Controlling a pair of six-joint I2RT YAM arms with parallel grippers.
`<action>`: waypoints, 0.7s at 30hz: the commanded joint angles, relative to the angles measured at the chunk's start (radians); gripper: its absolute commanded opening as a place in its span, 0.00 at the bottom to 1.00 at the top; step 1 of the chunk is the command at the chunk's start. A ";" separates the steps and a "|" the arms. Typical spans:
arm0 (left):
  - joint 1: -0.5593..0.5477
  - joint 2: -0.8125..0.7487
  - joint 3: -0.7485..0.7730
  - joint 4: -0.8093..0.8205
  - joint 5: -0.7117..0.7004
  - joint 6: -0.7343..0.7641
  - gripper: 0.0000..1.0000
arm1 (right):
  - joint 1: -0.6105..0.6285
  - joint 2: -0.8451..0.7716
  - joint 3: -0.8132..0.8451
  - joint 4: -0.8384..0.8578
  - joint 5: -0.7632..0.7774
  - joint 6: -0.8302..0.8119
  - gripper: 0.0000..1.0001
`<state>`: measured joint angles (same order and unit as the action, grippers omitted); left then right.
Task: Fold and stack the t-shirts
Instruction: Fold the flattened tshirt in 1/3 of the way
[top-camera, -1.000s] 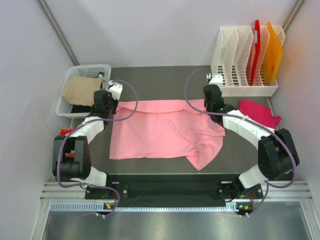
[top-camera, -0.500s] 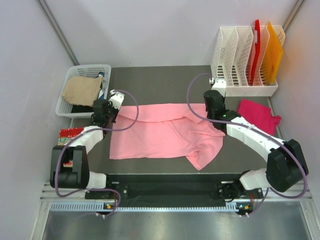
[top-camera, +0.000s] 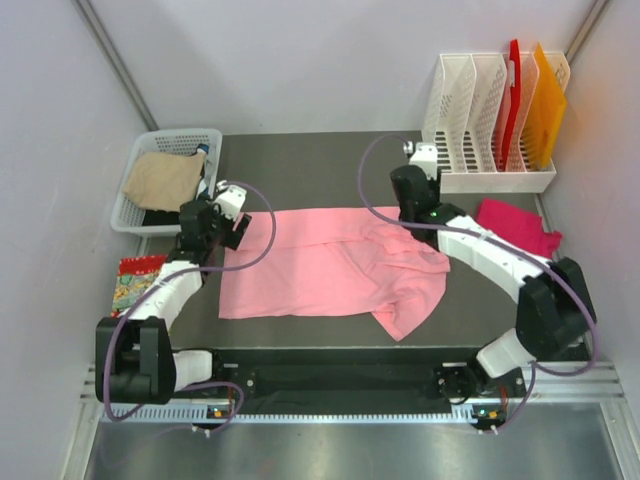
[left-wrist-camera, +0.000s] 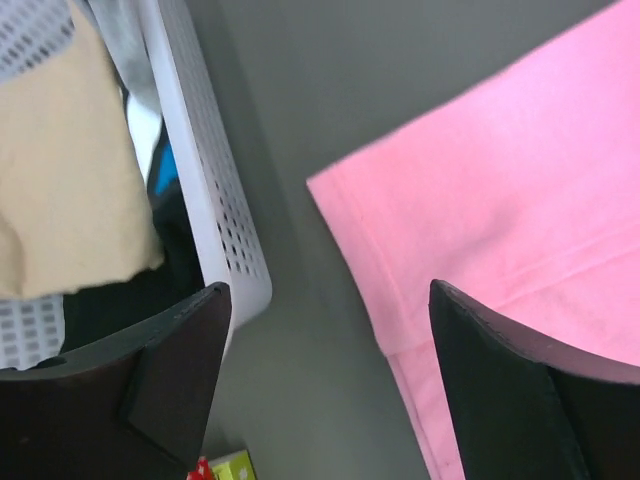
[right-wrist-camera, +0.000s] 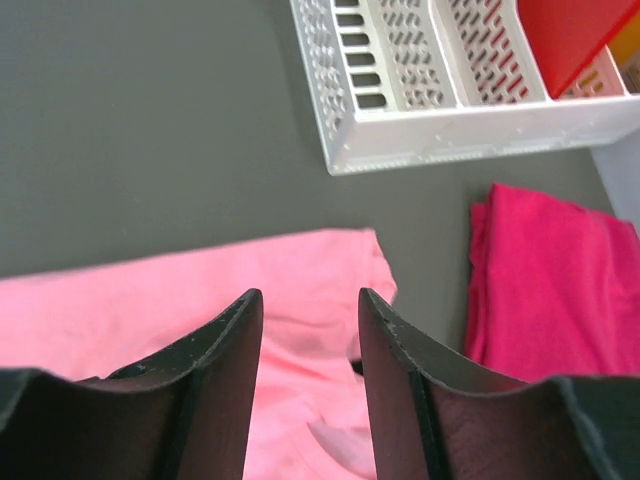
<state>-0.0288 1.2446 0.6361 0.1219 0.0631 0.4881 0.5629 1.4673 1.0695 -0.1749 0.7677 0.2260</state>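
The salmon-pink t-shirt lies spread on the dark table, with one sleeve bunched at its lower right. The magenta t-shirt sits crumpled at the right, beside the rack. My left gripper hovers at the pink shirt's far left corner. Its jaws stand wide open and empty, with that shirt corner below and to the right. My right gripper hangs over the shirt's far right corner, open, with nothing between its fingers. The pink cloth lies beneath it and the magenta shirt to its right.
A white basket holding tan cloth stands at the back left, close to my left gripper. A white file rack with red and orange folders stands at the back right. A small red-edged patterned piece lies at the left edge.
Both grippers have opened and let go of the pink shirt's far edge, which now rests on the table. Both have risen slightly off the cloth.
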 joint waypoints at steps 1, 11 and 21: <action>0.001 -0.017 0.076 -0.025 0.119 -0.051 0.87 | 0.000 0.155 0.139 0.040 0.001 -0.043 0.42; -0.048 0.283 0.163 0.048 0.144 -0.102 0.83 | -0.104 0.415 0.222 0.060 -0.160 0.042 0.30; -0.049 0.499 0.287 0.120 0.077 -0.125 0.79 | -0.207 0.479 0.250 0.028 -0.260 0.073 0.26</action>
<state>-0.0746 1.6974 0.8463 0.1471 0.1688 0.3870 0.3893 1.9278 1.2537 -0.1490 0.5694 0.2646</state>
